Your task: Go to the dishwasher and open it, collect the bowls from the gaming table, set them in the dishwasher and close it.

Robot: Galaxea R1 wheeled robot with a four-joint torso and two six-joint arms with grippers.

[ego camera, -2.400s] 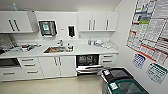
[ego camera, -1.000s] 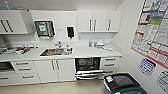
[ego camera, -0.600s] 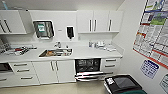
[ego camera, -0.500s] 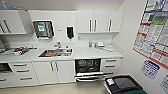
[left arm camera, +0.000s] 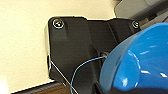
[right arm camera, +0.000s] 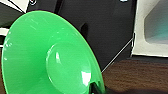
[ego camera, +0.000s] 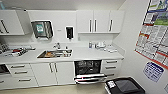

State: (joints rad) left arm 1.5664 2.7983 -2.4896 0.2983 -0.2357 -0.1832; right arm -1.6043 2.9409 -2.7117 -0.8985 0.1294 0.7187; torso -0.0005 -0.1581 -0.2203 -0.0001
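Observation:
The dishwasher stands under the white counter, right of the sink, with its steel door dropped partway open and dark racks showing inside. A deep blue bowl looms close in the left wrist view, with my left gripper shut on its rim. A lime-green bowl takes up much of the right wrist view, and my right gripper is shut on its edge. The gaming table is out of view.
A black bin sits on the floor just right of the dishwasher door. The steel sink is set into the counter, with drawers beside the dishwasher. Posters cover the right wall. A dish rack stands at the counter's left.
The camera has moved closer to the counter, so the dishwasher and bin look larger and sit lower in the picture. The dishwasher door stays open.

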